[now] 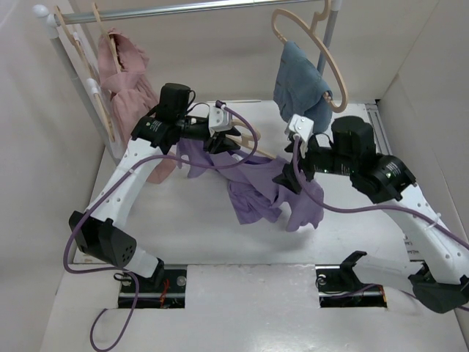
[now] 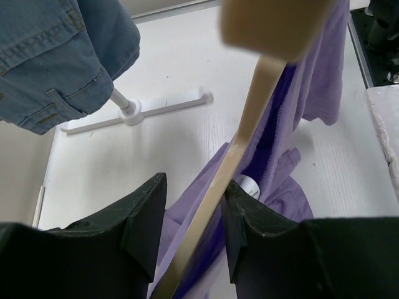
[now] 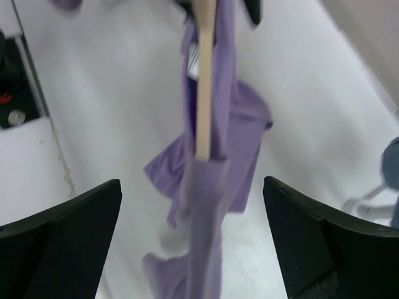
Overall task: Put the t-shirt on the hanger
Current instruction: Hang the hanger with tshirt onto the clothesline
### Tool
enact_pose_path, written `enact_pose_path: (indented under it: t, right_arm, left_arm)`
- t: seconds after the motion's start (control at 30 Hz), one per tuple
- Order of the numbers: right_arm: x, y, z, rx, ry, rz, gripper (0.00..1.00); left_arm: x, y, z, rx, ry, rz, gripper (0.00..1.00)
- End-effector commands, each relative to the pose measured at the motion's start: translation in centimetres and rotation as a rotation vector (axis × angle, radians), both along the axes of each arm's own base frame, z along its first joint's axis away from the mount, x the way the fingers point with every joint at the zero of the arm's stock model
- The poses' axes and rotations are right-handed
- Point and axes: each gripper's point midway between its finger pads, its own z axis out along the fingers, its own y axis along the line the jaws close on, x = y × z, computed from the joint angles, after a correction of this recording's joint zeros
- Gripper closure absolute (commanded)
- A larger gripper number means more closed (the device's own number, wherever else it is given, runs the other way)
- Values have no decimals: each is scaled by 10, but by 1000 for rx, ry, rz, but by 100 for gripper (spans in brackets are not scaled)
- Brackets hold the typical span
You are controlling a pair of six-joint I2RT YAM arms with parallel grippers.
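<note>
The lavender t-shirt (image 1: 253, 191) hangs in mid-air between my two grippers, with its lower folds drooping towards the table. The pale wooden hanger (image 1: 253, 149) is partly inside it. In the left wrist view the hanger bar (image 2: 249, 118) runs diagonally between my black fingers, with the t-shirt (image 2: 312, 68) draped behind it. My left gripper (image 1: 220, 141) (image 2: 194, 182) is shut on the hanger. My right gripper (image 1: 287, 180) (image 3: 192, 182) is wide open. The t-shirt (image 3: 215, 205) and the hanger's end (image 3: 204, 93) hang in front of it, apart from both fingers.
A white clothes rack stands at the back, its rail (image 1: 183, 9) carrying a pink garment (image 1: 124, 73) on the left and a blue-grey garment (image 1: 300, 88) on the right, each on its own hanger. The rack's foot (image 2: 134, 112) rests on the table. White walls enclose both sides.
</note>
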Motion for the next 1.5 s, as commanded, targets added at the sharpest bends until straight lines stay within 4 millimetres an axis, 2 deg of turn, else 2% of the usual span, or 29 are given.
enact_pose_path:
  t: [0.0,0.13,0.2,0.27,0.3,0.37,0.47,0.5,0.53,0.6,0.63,0.67,0.7,0.77,0.8,0.87,0.9,0.93,1.03,1.07,1.13,1.17,1.23,1.3,1.33,1.37,1.43,1.47]
  right_arm:
    - [-13,-12,-21,-43,58,-35,1]
    - [1,-26,-31,-74,60,-165,1]
    - [8,-24,-44,-101,94,-178,16]
    - [9,-16,-45,-90,102,-153,42]
    - [7,-14,-45,-85,107,-137,70]
    - [12,-6,-44,-51,114,-138,100]
    - [14,-3,-39,-6,112,-152,100]
    - [19,-5,-29,20,79,-179,100]
    - [18,-5,-32,29,81,-183,100]
    - [14,-7,-17,88,33,-184,100]
    - [13,-8,-18,96,25,-184,100]
    - [10,-9,-12,126,21,-189,100]
    - [10,-8,-9,140,23,-192,100]
    - [12,-11,-7,163,26,-210,100]
    - [12,-10,-12,165,50,-217,100]
    - [14,-12,-10,178,53,-230,100]
    - [18,-12,-18,171,76,-257,100]
    - [21,-13,-16,175,67,-267,100]
    - [28,-20,-17,180,70,-325,100]
    - [31,-23,-17,182,71,-359,100]
    - [36,-31,-12,188,64,-402,100]
    - [43,-37,-14,177,70,-450,100]
    - [50,-45,5,192,40,-493,100]
    - [61,-51,14,185,25,-549,100]
    - [63,-53,32,206,1,-561,100]
    - [71,-51,35,202,-2,-576,100]
    - [80,-54,47,205,-21,-615,100]
    - [84,-58,66,234,-50,-634,100]
  left_arm:
    - [-11,2,21,-42,-63,-30,100]
    - [-12,3,22,-38,-73,-35,100]
    - [-12,3,22,-38,-73,-35,100]
    - [-12,3,22,-38,-73,-35,100]
    - [-12,3,22,-38,-73,-35,100]
    - [-13,3,21,-34,-74,-37,100]
    - [-13,3,21,-34,-74,-37,100]
    - [-14,3,22,-40,-72,-46,100]
    - [-13,2,20,-40,-73,-46,100]
    - [-9,2,18,-38,-66,-24,100]
    - [-5,3,19,-35,-83,-10,100]
    - [-5,3,19,-36,-70,-6,93]
    - [-1,2,19,-38,-81,7,72]
    - [1,1,22,-48,-58,28,58]
    - [2,1,24,-54,-57,31,51]
    - [4,0,27,-64,-66,34,33]
    - [4,0,24,-65,-49,38,24]
    - [9,0,28,-71,-66,59,0]
    - [20,1,28,-93,-14,149,0]
    - [34,4,40,-118,-60,223,0]
    - [44,9,54,-177,-25,338,0]
    - [58,16,68,-216,-67,432,0]
    - [64,22,80,-247,-88,489,0]
    - [72,30,98,-299,-106,568,0]
    - [72,35,105,-323,-102,601,0]
    - [75,37,105,-334,-80,635,0]
    - [75,49,119,-385,-66,714,0]
    - [77,51,119,-393,-54,736,0]
